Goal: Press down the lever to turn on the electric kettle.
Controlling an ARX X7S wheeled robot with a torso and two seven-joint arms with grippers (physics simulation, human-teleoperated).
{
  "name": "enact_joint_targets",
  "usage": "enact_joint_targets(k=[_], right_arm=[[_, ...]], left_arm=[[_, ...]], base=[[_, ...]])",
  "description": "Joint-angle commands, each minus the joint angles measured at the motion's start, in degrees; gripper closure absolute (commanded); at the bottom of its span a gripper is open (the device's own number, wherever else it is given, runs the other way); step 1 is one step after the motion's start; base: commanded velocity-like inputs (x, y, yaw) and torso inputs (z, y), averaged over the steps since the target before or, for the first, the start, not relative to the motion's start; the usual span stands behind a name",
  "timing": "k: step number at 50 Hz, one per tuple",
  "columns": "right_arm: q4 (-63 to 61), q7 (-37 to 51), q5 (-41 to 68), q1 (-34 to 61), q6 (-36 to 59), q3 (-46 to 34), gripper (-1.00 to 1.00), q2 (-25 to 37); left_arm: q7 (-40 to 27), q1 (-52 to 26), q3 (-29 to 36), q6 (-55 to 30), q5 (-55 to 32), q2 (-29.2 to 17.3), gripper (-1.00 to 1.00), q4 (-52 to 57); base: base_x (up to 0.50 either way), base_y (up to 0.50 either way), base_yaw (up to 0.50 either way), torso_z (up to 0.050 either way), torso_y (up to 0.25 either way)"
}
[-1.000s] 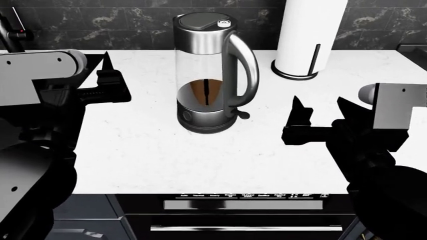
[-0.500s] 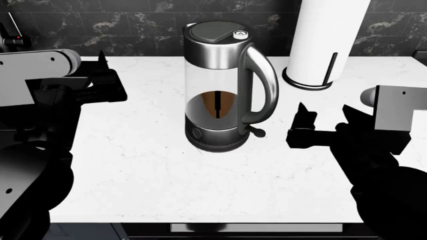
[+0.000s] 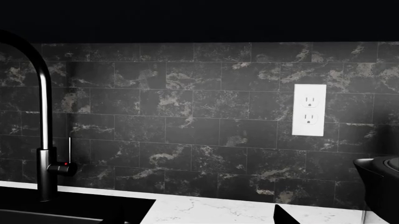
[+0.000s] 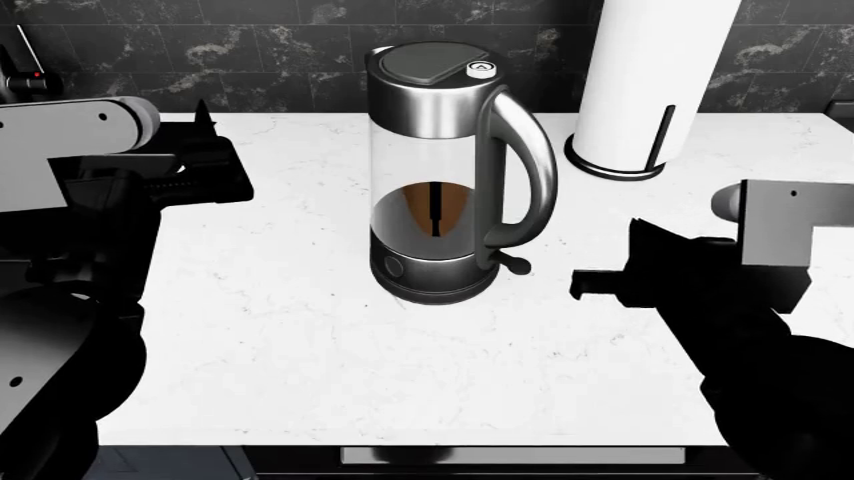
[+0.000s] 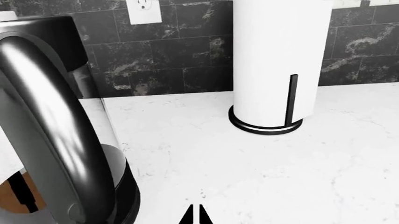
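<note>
White marble counter against dark veined tile backsplash, white wall outlet, black faucet.

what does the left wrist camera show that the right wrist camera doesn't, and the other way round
Only the left wrist view shows the black faucet and the dark sink beside it.

Only the right wrist view shows the paper-towel roll on its stand, the electric kettle's curved steel handle up close, and the right hand, its tips together.

Both show the dark marble backsplash, a white wall outlet, the white countertop and part of the electric kettle.
</note>
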Motion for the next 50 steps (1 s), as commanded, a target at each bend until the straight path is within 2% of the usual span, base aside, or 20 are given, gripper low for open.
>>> enact_joint_targets(k=[1, 37, 50], right_arm=[[0.1, -1.9, -0.7, -0.6, -1.0, -2.5, 1.00, 0.5], [5.7, -4.2, -3.7, 3.9, -1.0, -11.6, 1.00, -1.9], [6.6, -5.7, -5.1, 2.9, -2.6, -13.2, 1.00, -2.1]], left_arm=[[-0.1, 0.0, 0.1, 0.2, -0.1, -0.1, -1.00, -0.1], [-0.8, 0.2, -0.2, 0.3, -1.2, -0.6, -1.00, 0.2], [-1.1, 0.2, -0.2, 0.5, -1.3, -0.7, -1.00, 0.0]], base=[[0.00, 0.00, 0.00, 0.000, 0.000], [0.00, 0.00, 0.00, 0.000, 0.000], [0.00, 0.00, 0.00, 0.000, 0.000]])
